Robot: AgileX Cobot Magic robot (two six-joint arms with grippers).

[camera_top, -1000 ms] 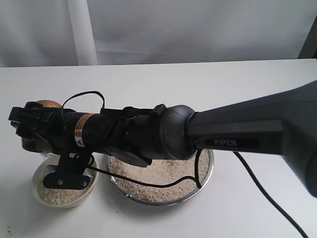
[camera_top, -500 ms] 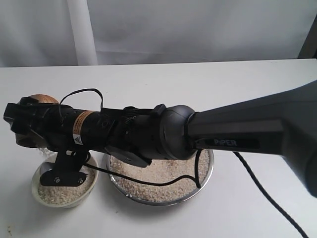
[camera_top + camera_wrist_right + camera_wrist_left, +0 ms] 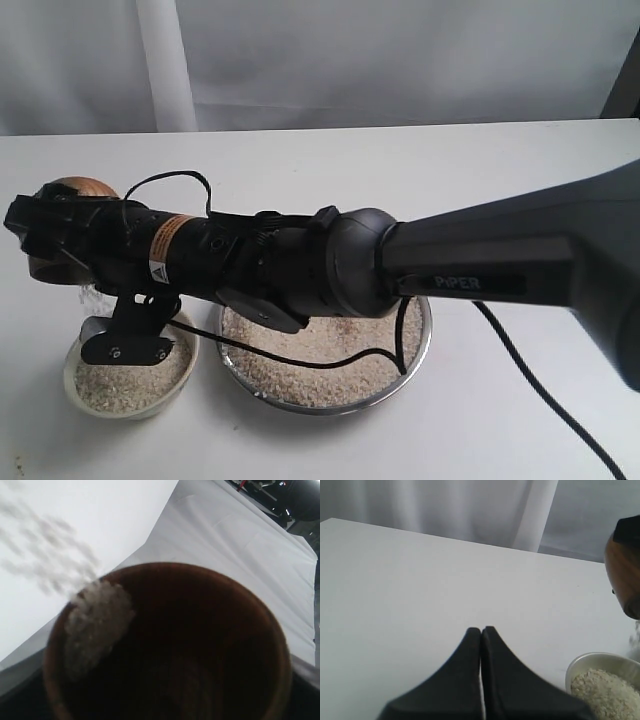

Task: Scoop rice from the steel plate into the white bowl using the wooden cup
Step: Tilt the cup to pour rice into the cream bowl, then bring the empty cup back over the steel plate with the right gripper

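Exterior view has the right arm (image 3: 480, 270) stretched in from the right edge, its dark bulk covering much of the steel plate (image 3: 424, 335) and the back of the white bowl (image 3: 72, 372). At the arm's far-left end the right gripper (image 3: 46, 238) is clamped around the wooden cup (image 3: 80, 189). Only the cup's rounded upper side and a sliver of brown below the fingers show, the rest being hidden by the black jaws. The cup hangs above the bowl's left side, and a thin, blurred trickle of rice (image 3: 90, 296) falls from it toward the bowl. A camera bracket (image 3: 125, 342) under the wrist masks part of the grains already heaped in the bowl; more grains lie in the uncovered near part of the plate. Bowl and plate stand just beside each other on the white table (image 3: 300, 160); whether their rims touch I cannot tell.

Right wrist view looks straight into the cup's dark inside, where a pale clump clings at the lip and loose grains beyond it are smeared by motion. The fingers show as dark blurs on either side of the cup.

Left wrist view shows the left gripper (image 3: 481, 630) with both fingers pressed together, holding nothing, over bare table; cup and bowl are cut off at the picture's edge
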